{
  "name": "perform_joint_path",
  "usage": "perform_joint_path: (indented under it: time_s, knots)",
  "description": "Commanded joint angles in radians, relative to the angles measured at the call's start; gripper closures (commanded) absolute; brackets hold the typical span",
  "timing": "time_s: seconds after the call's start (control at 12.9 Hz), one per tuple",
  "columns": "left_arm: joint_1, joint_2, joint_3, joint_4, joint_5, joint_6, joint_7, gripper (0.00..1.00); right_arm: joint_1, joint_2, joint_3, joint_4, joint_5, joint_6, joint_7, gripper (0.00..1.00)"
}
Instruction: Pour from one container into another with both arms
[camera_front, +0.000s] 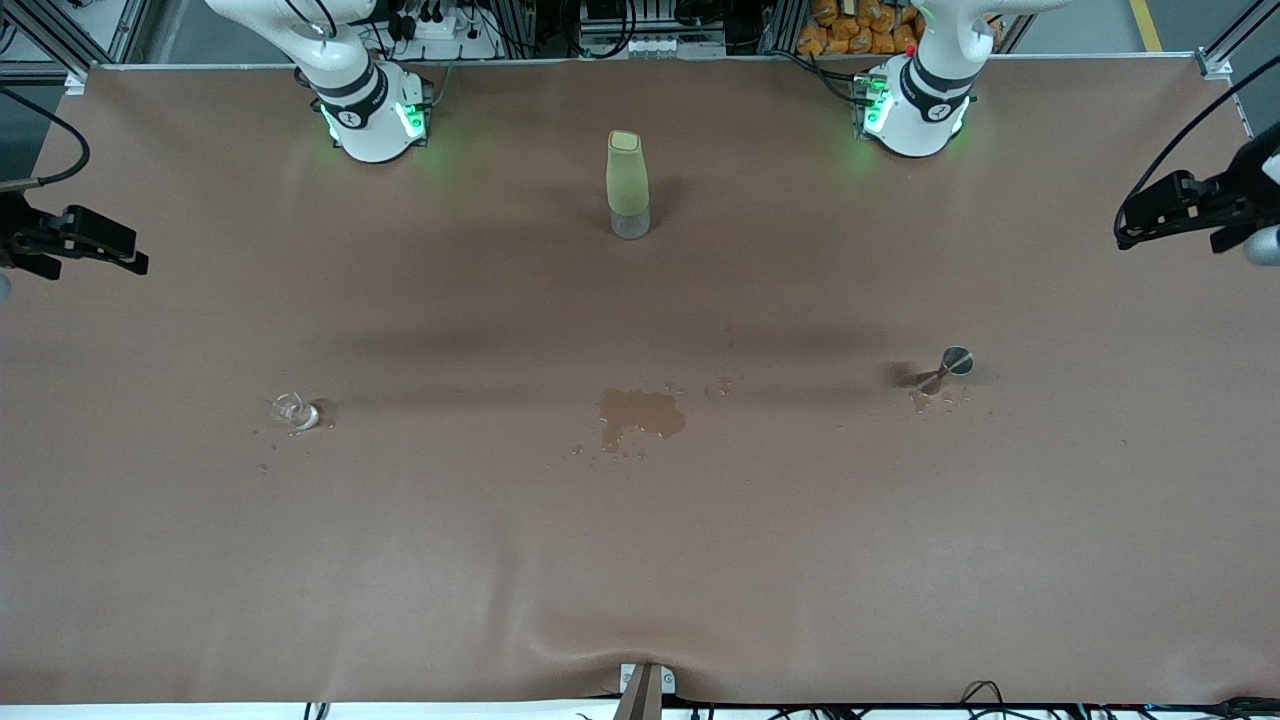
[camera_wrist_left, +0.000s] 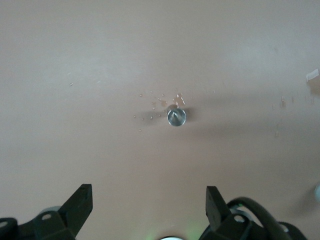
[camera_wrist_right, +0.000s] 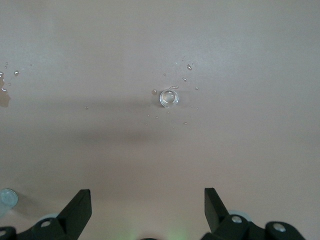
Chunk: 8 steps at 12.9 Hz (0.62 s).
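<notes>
Right now you are hovering both arms high with jaws spread wide and empty, the right gripper (camera_wrist_right: 145, 210) looking straight down on the glass cup (camera_front: 296, 411) and the left gripper (camera_wrist_left: 149, 207) on the metal cup (camera_front: 955, 362), the two cups standing well apart toward opposite ends of the table (camera_front: 640, 560).

Clear glossy glass cup (camera_front: 296, 411); shiny metal stemmed cup (camera_front: 949, 366); matt brown table cover (camera_front: 640, 560), wet patch (camera_front: 640, 415) btwn cups.
</notes>
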<state>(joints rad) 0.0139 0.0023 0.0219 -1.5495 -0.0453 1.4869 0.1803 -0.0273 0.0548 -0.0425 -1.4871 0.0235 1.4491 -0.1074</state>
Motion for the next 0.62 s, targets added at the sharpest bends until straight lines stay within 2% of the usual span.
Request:
perform_joint_path:
  time_s: [0.0, 0.23, 0.54]
  knots:
    - [0.133, 0.073, 0.004, 0.008, -0.141, -0.004, 0.258, 0.00, 0.012, 0.022, -0.002, 0.019, -0.004, -0.003, 0.003, 0.00]
    - [0.286, 0.178, 0.003, -0.004, -0.304, -0.004, 0.535, 0.00, 0.038, 0.060, 0.000, 0.021, -0.004, 0.037, 0.002, 0.00]
    - [0.423, 0.339, 0.003, -0.032, -0.431, -0.004, 0.929, 0.00, 0.118, 0.147, 0.000, 0.021, -0.007, 0.132, 0.002, 0.00]
